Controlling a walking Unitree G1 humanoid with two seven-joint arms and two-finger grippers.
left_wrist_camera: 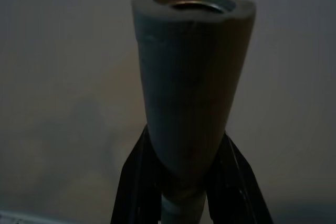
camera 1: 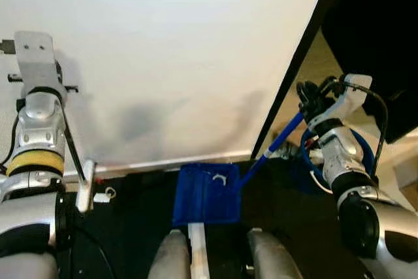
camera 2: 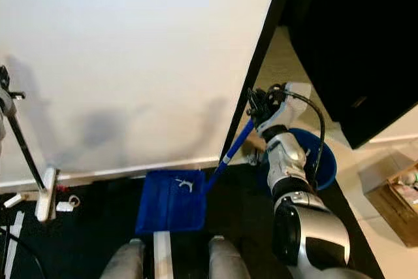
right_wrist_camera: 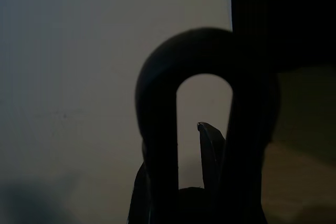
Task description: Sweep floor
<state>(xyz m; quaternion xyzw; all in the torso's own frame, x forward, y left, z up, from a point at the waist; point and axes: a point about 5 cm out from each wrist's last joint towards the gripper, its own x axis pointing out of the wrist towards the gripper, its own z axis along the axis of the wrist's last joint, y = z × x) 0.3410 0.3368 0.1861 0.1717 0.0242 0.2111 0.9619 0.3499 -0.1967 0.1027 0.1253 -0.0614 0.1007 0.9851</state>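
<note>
My left gripper is raised at the left and shut on the grey top of a broom handle. The thin black rod runs down to the white broom head, which rests on the dark floor by the wall's foot. My right gripper is shut on the looped end of the dustpan handle. The blue handle slants down to the blue dustpan, which lies flat on the floor before my legs. One white scrap lies in the pan.
A white wall stands straight ahead, with a black door edge to the right. A blue basin sits behind my right arm, a cardboard box further right. Small white bits lie beside the broom head.
</note>
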